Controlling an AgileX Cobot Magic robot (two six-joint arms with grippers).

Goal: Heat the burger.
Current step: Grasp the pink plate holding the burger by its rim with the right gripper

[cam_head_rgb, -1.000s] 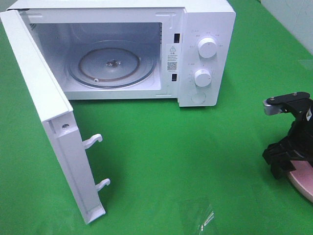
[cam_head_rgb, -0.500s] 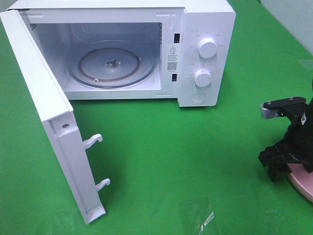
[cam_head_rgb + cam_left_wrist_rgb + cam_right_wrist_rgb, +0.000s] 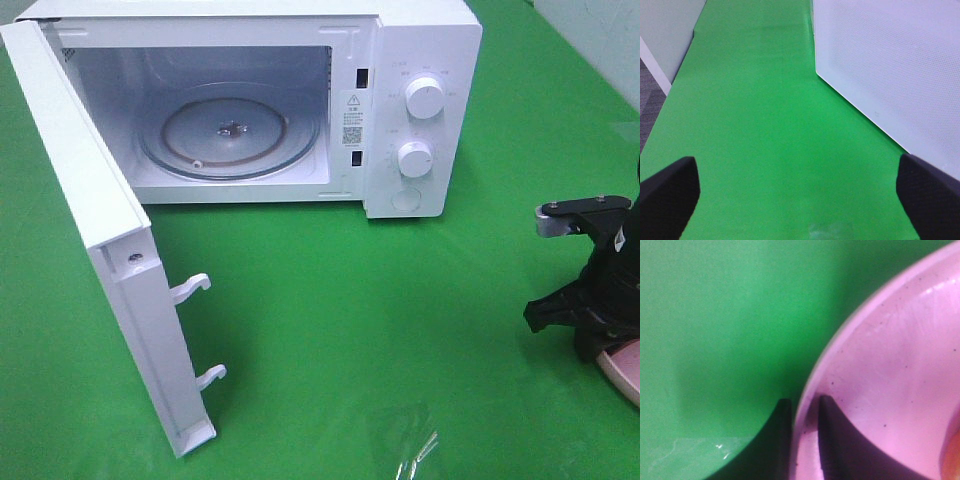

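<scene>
The pink plate (image 3: 626, 372) lies at the right edge of the green table, mostly cut off by the frame. My right gripper (image 3: 588, 342) is down at its near-left rim. In the right wrist view the two dark fingertips (image 3: 804, 412) stand close together with the plate's (image 3: 890, 365) rim between them. A thin orange-brown sliver (image 3: 951, 455) at that view's edge may be the burger; the rest of it is out of view. My left gripper (image 3: 800, 200) is open and empty, low over bare green cloth beside the microwave door (image 3: 890, 65).
The white microwave (image 3: 420, 100) stands at the back, its door (image 3: 100, 250) swung wide open toward the front left. The glass turntable (image 3: 228, 135) inside is bare. A scrap of clear plastic (image 3: 410, 445) lies near the front edge.
My right gripper has sunk lower and shifted slightly left at the plate's rim. The microwave and its door have not moved.
</scene>
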